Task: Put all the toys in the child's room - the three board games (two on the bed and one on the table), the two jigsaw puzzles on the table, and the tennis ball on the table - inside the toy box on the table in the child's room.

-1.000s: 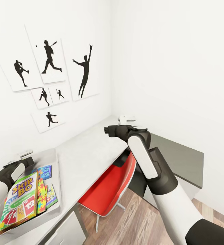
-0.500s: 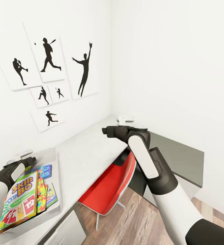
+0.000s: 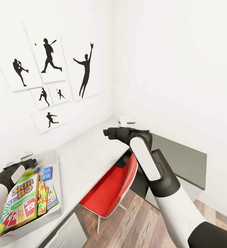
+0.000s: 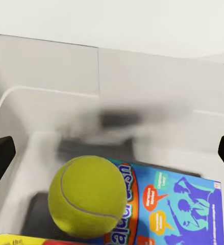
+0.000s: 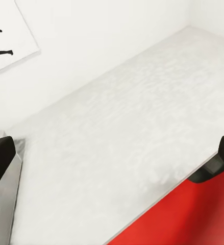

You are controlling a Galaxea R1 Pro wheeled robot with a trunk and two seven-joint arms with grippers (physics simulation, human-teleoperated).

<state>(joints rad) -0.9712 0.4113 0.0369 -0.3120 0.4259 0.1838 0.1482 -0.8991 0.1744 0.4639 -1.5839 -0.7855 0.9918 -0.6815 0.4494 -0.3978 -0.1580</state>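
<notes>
The tennis ball (image 4: 89, 196) is seen in the left wrist view lying on the blue board game (image 4: 168, 204) inside the toy box (image 4: 50, 102), w/ the left gripper (image 4: 112, 153) spread wide around it and touching nothing; the ball appears already let go, so the gripper is judged parked above the box only for clearance. In the head view the Skip-Bo box (image 3: 19, 203) and a jigsaw puzzle (image 3: 41, 198) are stacked in the toy box (image 3: 55, 162) at the table (image 3: 89, 155) edge. The right gripper (image 5: 112, 153) is held wide open over bare tabletop, empty, prob. idle.
</notes>
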